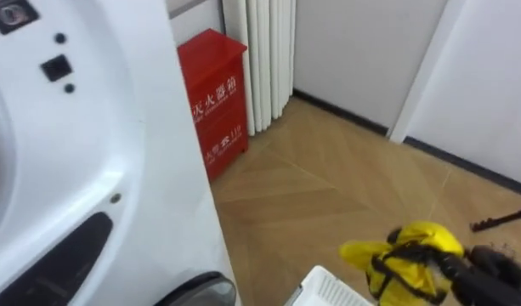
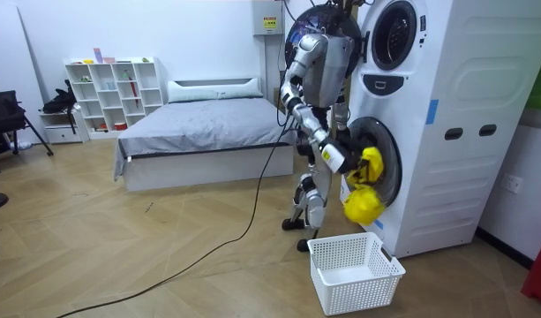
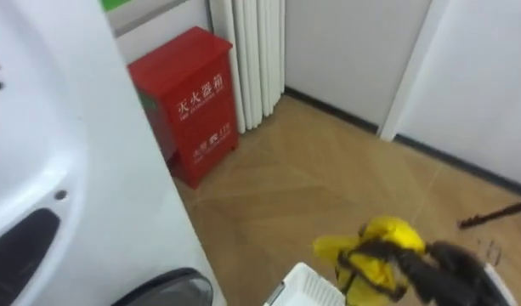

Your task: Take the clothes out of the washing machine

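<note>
Right hand [image 1: 485, 272], lower right of frame, fingers curled round yellow garment [image 1: 426, 240]. Garment hangs beside washing machine [image 1: 116, 110], above white laundry basket [image 1: 326, 291]. Risk: loose bunched grip slips; off-centre release lands cloth on wood floor [image 1: 328, 187].

The robot is standing upright, its right arm reaching forward and down, the right hand [image 1: 440, 265] clasping a yellow garment [image 1: 426, 238] in curled fingers

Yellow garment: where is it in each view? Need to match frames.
Left eye view: yellow garment lower right, right of the white basket corner.
Right eye view: yellow garment bottom, right of centre.
Room view: yellow garment centre, above the white basket.
Shared landmark: white basket.
</note>
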You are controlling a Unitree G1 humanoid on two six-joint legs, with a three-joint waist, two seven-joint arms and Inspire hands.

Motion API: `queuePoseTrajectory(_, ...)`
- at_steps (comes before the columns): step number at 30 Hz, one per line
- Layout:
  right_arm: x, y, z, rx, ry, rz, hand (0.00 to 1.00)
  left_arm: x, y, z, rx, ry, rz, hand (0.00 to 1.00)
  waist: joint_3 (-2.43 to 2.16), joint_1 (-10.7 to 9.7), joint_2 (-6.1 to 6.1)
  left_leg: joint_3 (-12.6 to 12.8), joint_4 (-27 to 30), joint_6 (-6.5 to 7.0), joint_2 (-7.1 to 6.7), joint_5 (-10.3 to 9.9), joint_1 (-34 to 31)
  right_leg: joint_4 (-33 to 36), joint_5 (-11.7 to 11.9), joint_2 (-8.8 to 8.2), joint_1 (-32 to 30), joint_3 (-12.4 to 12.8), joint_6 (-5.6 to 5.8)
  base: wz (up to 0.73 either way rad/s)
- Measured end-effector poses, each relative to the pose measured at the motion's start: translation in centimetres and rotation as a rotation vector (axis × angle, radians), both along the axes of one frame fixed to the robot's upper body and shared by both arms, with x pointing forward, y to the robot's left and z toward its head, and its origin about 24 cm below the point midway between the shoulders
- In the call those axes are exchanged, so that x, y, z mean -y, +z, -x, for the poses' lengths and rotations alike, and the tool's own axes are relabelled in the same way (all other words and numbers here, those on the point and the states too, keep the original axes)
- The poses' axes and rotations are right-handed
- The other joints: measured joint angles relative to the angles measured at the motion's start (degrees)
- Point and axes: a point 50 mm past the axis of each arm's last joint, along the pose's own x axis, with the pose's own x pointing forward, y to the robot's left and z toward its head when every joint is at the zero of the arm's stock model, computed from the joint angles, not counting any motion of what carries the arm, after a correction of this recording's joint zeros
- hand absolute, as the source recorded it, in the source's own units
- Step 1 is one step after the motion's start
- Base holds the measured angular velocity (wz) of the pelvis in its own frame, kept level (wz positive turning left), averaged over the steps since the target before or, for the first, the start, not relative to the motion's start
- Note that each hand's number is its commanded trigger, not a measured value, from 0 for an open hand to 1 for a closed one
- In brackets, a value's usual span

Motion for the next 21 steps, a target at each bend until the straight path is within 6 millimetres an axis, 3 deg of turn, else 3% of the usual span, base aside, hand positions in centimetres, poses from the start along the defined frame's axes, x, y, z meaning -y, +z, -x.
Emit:
queuePoseTrajectory(2, -0.3, -1.7, 0.5, -0.066, -0.01, -0.019, 1.0, 0.6, -0.1, -0.5, 0.008, -0.017, 0.025, 0.0, -0.19, -0.09, 1.6, -0.06, -0.01, 0.01, -0.01, 0.01, -1.25, 0.16, 0.03, -0.01, -1.15, -0.01, 0.1, 0.07)
queuePoseTrajectory(5, -0.2, -3.4, 0.7, -0.136, -0.039, -0.047, 1.0, 1.1, -0.2, -0.9, 0.037, 0.018, 0.055, 0.0, -0.07, -0.17, 2.71, -0.51, -0.18, 0.32, -0.65, 0.19, -1.97, 1.93, -0.25, -0.13, -2.79, -0.04, 0.28, 0.0)
queuePoseTrajectory(11, 0.7, -5.1, 1.1, -0.195, -0.103, -0.061, 1.0, 1.4, -0.2, -1.0, 0.067, 0.066, 0.078, 0.0, -0.33, -1.0, 3.36, -2.07, -0.2, 0.77, -1.67, 0.45, -2.7, 3.72, -1.3, -0.61, -4.14, -0.03, 0.97, 0.05)
queuePoseTrajectory(12, 0.8, -5.3, 1.3, -0.202, -0.11, -0.062, 0.95, 1.4, -0.2, -1.0, 0.07, 0.076, 0.081, 0.0, -0.41, -0.96, 3.51, -2.12, -0.2, 0.81, -1.69, 0.43, -2.73, 3.7, -1.28, -0.66, -4.14, -0.1, 1.0, 0.05)
queuePoseTrajectory(13, 0.9, -5.6, 1.7, -0.219, -0.122, -0.066, 0.0, 1.4, -0.2, -1.0, 0.072, 0.079, 0.083, 0.0, -0.54, -0.94, 3.74, -2.38, -0.2, 0.96, -1.72, 0.34, -2.74, 3.74, -1.26, -0.72, -4.14, -0.27, 1.03, 0.05)
queuePoseTrajectory(16, 1.0, -6.3, 2.2, -0.256, -0.138, -0.077, 0.0, 1.6, -0.2, -1.1, 0.08, 0.075, 0.087, 0.0, -0.94, -0.73, 4.39, -2.54, -0.2, 1.06, -1.88, 0.28, -3.24, 3.84, -1.14, -0.95, -4.75, -0.57, 1.13, 0.04)
queuePoseTrajectory(21, 1.1, -7.3, 3.0, -0.291, -0.171, -0.119, 0.0, 2.0, -0.2, -1.3, 0.096, 0.079, 0.1, 0.0, -0.74, -0.44, 4.94, -3.63, -0.19, 1.18, -2.04, 0.36, -3.55, 3.84, -1.07, -1.47, -4.94, -1.45, 1.13, 0.1)
